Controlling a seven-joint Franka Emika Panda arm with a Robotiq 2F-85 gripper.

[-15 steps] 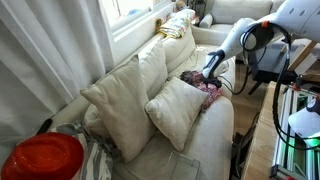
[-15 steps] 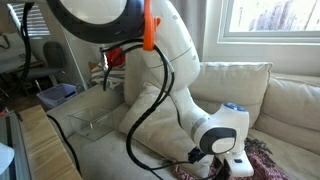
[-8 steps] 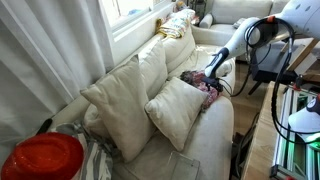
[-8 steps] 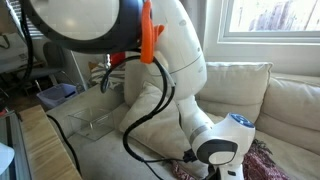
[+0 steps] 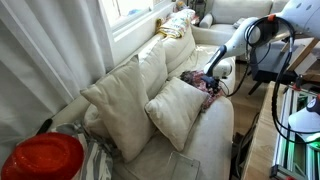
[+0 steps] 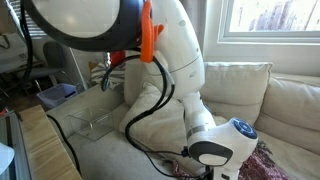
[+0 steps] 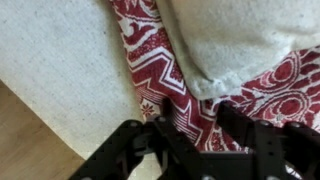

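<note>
Cloth (image 7: pixel 150 62): red patterned, soft, light, limp; likely bunches when pinched.
Hold: a fold at its edge beside the cushion (image 7: pixel 240 40).
Hand (image 7: pixel 197 128): half closed and still closing, nothing held.

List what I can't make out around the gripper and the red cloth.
Contact: in the wrist view the gripper is blurred and cut off by the bottom edge, so I cannot tell whether it touches the cloth.
Cloth extent: in the wrist view the pillow covers part of it.
Jaws: too small to read in an exterior view.
Gripper: cut off by the bottom edge in an exterior view.
</note>
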